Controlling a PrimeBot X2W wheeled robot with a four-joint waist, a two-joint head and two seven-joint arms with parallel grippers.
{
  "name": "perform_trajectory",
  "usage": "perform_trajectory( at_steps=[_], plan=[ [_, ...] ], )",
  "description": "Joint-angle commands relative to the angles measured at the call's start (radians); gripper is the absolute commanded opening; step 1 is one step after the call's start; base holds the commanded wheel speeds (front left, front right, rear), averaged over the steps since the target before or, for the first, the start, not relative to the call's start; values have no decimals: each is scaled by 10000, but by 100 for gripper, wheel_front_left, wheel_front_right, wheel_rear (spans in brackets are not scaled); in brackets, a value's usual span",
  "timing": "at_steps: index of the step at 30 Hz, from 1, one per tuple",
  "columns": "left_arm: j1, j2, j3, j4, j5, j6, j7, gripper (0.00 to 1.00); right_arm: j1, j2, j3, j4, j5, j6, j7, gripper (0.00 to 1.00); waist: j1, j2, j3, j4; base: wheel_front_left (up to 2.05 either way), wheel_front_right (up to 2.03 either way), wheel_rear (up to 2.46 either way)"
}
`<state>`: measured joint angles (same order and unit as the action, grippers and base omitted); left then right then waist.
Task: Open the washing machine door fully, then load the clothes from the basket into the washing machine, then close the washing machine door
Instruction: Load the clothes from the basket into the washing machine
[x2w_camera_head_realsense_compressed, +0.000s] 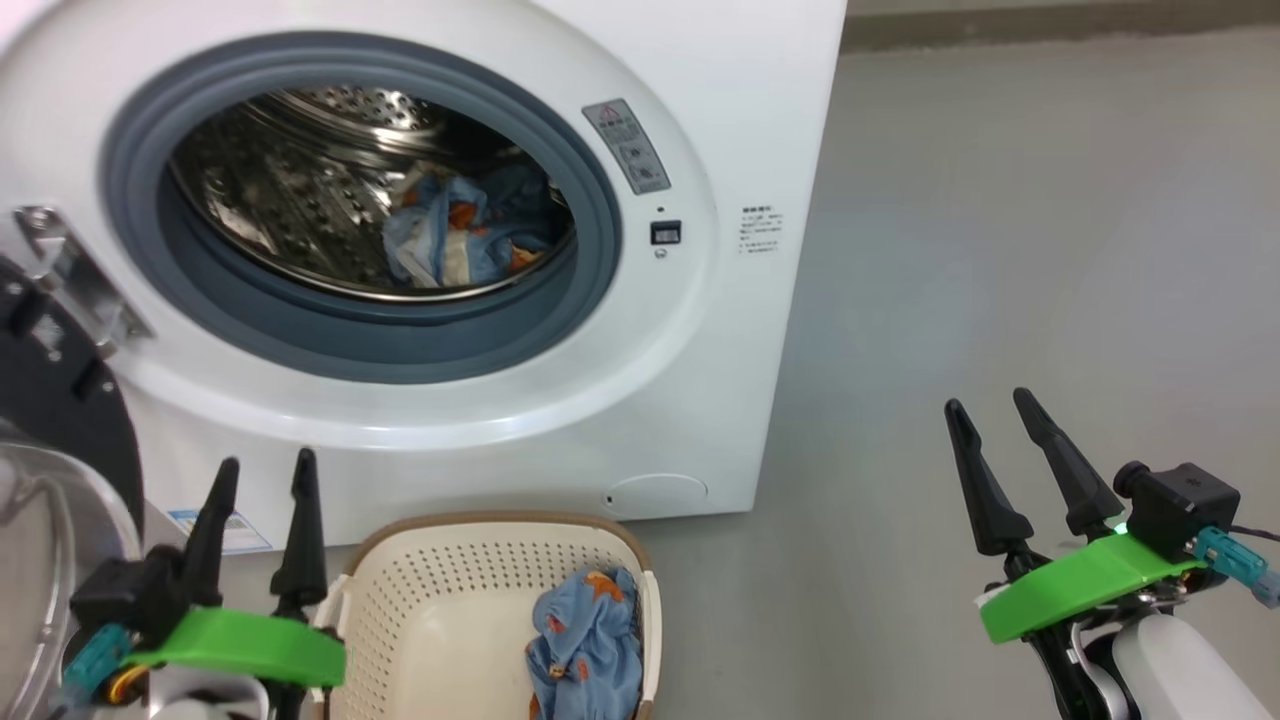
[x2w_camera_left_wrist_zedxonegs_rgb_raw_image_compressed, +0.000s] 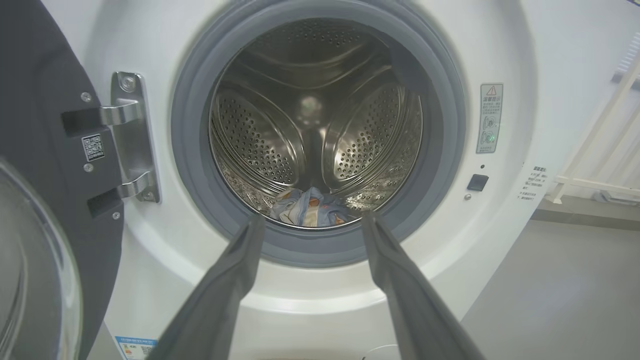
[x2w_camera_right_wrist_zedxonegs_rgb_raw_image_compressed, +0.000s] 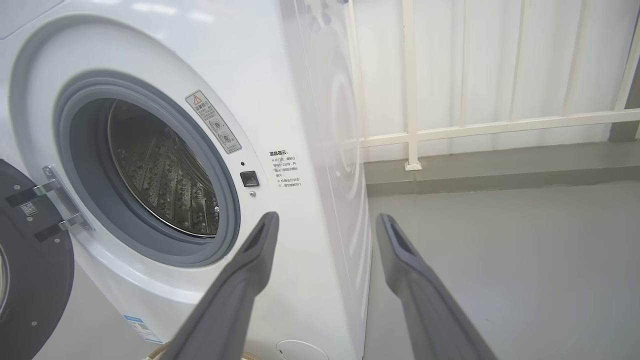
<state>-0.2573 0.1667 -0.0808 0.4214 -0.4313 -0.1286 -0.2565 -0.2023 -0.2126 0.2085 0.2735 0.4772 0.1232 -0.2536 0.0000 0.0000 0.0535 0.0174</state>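
Washing machine door (x2w_camera_head_realsense_compressed: 55, 400) hangs open at left, some clothes (x2w_camera_head_realsense_compressed: 455, 235) lie in the washing machine (x2w_camera_head_realsense_compressed: 700, 330) drum, one garment (x2w_camera_head_realsense_compressed: 585, 645) sits in the near basket (x2w_camera_head_realsense_compressed: 430, 600), left end effector (x2w_camera_head_realsense_compressed: 268, 458) and right end effector (x2w_camera_head_realsense_compressed: 987, 400) both spread open, empty.

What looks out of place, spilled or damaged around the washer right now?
Nothing stands out. The washing machine door is swung open, one bear-print garment lies in the drum, and a second bear-print garment sits inside the basket.
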Motion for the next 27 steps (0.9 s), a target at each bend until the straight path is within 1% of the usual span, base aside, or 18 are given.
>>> perform_trajectory(
  at_steps=[1, 10, 27],
  plan=[
    [56, 203, 467, -423, 168, -21, -53, 100, 67, -180, 192, -188, 123, 75, -82, 100, 0, 0, -256, 175, 0, 0, 0],
    [901, -44, 768, -1015, 631, -21, -53, 100, 333, -282, 81, -219, 175, 75, -82, 100, 0, 0, -487, 137, 0, 0, 0],
    [1054, -237, 838, -1201, 889, -21, -53, 100, 327, -358, 107, -208, 178, 75, -82, 100, 0, 0, -444, -28, 0, 0, 0]
  ],
)
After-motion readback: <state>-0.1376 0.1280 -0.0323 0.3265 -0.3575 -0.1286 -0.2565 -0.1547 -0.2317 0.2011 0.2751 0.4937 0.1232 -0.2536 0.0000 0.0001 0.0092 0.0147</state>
